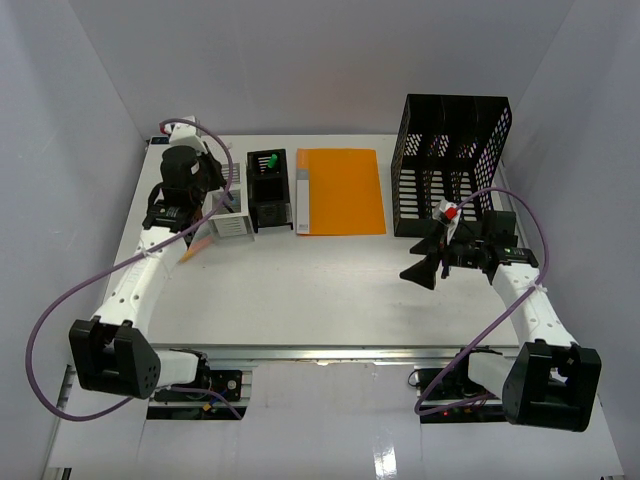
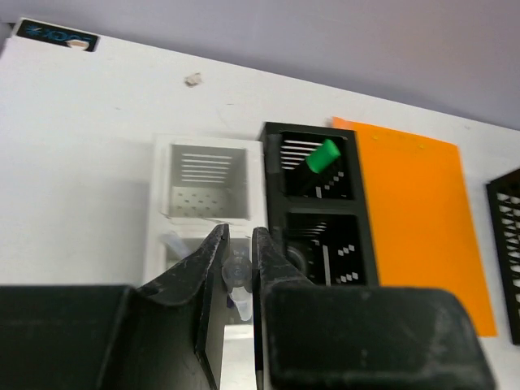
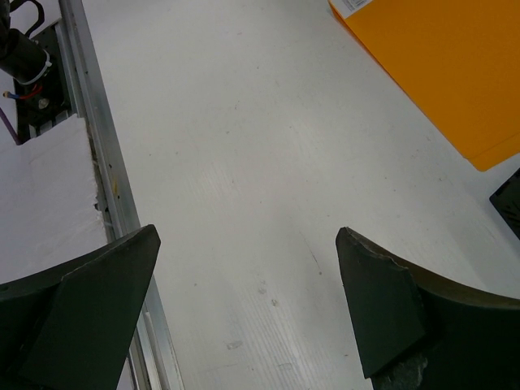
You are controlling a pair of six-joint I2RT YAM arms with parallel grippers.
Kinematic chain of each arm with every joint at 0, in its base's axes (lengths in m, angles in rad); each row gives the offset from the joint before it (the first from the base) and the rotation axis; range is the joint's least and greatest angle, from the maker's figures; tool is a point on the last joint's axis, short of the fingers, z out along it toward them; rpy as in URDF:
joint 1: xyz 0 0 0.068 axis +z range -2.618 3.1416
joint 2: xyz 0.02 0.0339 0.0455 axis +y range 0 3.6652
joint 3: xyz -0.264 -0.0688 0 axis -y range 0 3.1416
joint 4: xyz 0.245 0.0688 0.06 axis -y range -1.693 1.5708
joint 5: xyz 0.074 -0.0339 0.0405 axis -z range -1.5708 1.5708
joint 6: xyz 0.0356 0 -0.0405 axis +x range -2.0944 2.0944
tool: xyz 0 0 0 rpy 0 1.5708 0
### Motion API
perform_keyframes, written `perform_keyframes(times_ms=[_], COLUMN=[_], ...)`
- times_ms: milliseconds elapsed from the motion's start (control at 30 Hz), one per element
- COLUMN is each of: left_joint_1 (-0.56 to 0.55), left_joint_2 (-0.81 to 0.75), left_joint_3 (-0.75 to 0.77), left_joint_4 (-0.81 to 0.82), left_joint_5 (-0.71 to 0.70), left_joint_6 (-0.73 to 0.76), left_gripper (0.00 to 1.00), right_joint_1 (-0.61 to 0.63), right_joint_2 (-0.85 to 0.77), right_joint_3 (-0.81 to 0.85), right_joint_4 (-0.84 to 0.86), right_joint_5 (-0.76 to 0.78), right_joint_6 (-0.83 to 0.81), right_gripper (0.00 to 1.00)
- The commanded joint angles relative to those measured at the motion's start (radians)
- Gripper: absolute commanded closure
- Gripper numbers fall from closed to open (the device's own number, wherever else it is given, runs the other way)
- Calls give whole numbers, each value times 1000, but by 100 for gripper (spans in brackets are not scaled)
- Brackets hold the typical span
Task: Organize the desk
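Top view: folder (image 1: 345, 190), black bin (image 1: 267, 190) and rack (image 1: 450, 170) line the far edge of the desk (image 1: 300, 290), so tidying looks nearly done. Over the white bin (image 2: 160, 203) the left gripper (image 2: 240, 236) pinches a clear piece (image 2: 236, 270); the right gripper (image 3: 248, 309) gapes empty.

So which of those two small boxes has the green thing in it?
The black box, between the white box and the orange folder.

Blurred, unidentifiable: small clear thing (image 2: 236, 270) between fingers of left gripper (image 2: 240, 236)
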State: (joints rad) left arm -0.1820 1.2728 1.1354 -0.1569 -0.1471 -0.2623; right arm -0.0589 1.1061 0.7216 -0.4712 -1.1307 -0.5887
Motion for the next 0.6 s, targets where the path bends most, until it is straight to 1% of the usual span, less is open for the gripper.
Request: perform_keyframes(times_ms=[0,133,267,333,367,433,467,567], left_joint_1=[58,73,75,75,76,76,76,76], left_joint_2=[60,120,149,164,169,179,180,174], left_joint_3=[76,99,59,45,38,30,27,14], left_joint_4=[11,14,52,66,69,75,76,74], left_joint_5=[32,44,66,69,75,85,91,89], left_joint_6=[65,77,98,104,107,108,106,103], left_gripper=[100,100,100,97,92,72,65,47], right_joint_1=[-30,-39,-41,-43,-44,-47,-48,-55], right_joint_2=[-30,-34,-32,-31,-30,-30,-30,-29], right_joint_3=[-4,-4,-2,-4,-4,-4,-4,-5], right_joint_4=[-10,-12,-14,-14,-14,-15,-15,-17], right_joint_5=[-33,-46,-48,-50,-50,-52,-52,-55], right_joint_6=[-22,-22,-22,-22,-22,-22,-22,-24], right_gripper=[4,4,4,4,4,4,4,4])
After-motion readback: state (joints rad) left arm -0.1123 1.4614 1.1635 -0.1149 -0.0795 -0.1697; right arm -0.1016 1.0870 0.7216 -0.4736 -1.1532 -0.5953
